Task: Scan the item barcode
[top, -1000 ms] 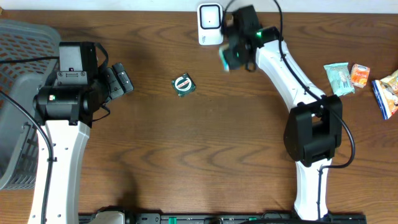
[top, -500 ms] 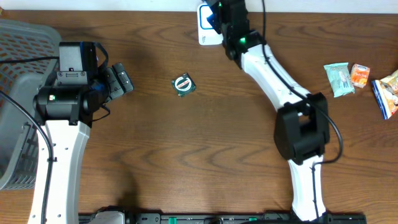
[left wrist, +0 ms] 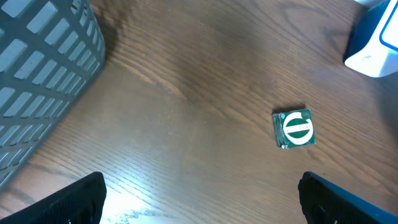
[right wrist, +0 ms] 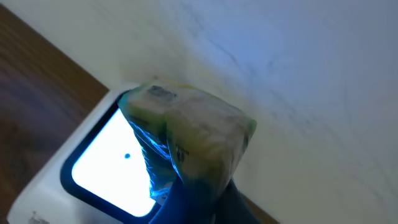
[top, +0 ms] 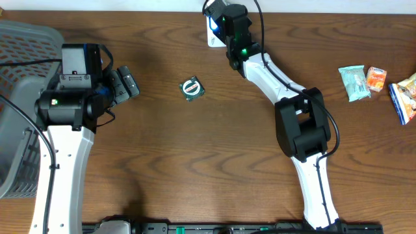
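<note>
Overhead, dark wood table [top: 195,149], grey basket [top: 19,78] left, green sachet [top: 192,88] centre, snack packs [top: 364,81] right, right gripper [top: 218,18] clamped on yellow-green packet [right wrist: 199,137] at lit scanner [right wrist: 106,165] by white wall [right wrist: 311,56], left gripper [top: 128,83] wide, empty

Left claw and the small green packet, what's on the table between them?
Nothing, just bare wooden table between the open left claw and the green packet, as the overhead view shows.

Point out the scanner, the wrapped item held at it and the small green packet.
scanner [right wrist: 99,165], right wrist view, its lit window.
wrapped item [right wrist: 199,134], right wrist view, its crinkled front.
green packet [left wrist: 294,129], left wrist view, its top face.
</note>
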### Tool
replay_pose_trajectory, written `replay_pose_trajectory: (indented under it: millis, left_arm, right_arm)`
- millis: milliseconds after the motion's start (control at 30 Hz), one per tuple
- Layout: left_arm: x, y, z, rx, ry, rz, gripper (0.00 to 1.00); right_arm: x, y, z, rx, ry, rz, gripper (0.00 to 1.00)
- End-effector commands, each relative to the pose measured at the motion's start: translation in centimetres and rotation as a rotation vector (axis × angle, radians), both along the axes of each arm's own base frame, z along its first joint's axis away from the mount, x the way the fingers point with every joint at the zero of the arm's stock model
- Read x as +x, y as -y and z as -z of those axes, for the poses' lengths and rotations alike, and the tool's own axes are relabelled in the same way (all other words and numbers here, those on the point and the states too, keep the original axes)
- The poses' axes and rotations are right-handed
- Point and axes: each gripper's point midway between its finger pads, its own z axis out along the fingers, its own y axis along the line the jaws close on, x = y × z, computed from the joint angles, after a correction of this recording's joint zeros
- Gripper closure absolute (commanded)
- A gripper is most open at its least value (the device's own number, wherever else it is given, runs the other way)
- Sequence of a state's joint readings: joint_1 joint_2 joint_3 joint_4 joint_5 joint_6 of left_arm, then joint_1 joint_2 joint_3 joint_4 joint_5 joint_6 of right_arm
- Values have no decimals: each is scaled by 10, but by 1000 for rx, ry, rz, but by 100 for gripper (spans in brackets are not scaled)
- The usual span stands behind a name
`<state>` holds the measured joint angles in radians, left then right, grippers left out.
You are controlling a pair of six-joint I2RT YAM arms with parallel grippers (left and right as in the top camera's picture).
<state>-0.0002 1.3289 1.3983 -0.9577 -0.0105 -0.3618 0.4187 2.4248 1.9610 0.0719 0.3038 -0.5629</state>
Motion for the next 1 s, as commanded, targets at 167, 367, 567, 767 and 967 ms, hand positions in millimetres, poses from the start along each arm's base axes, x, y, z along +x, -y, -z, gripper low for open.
replay_pose_trajectory:
  millis: [167,367,567,767,967]
  left_arm:
    - [0,-4,0,17,-2,-9,2]
    - [0,-4,0,17,-2,-9,3]
    - [0,-4,0,18,-2,-9,2]
    - [0,-4,0,18,-2,-9,2]
    - [0,-4,0,17,-2,-9,2]
  right_arm:
    - [-20,52,-70,25,-43,130,99]
    - [-41,154,-52,7,-253,301,99]
    - [-95,279,8,-56,-587,514,99]
    - [-128,360,30,102,-656,777,65]
    - [-133,345,42,323,-732,723,9]
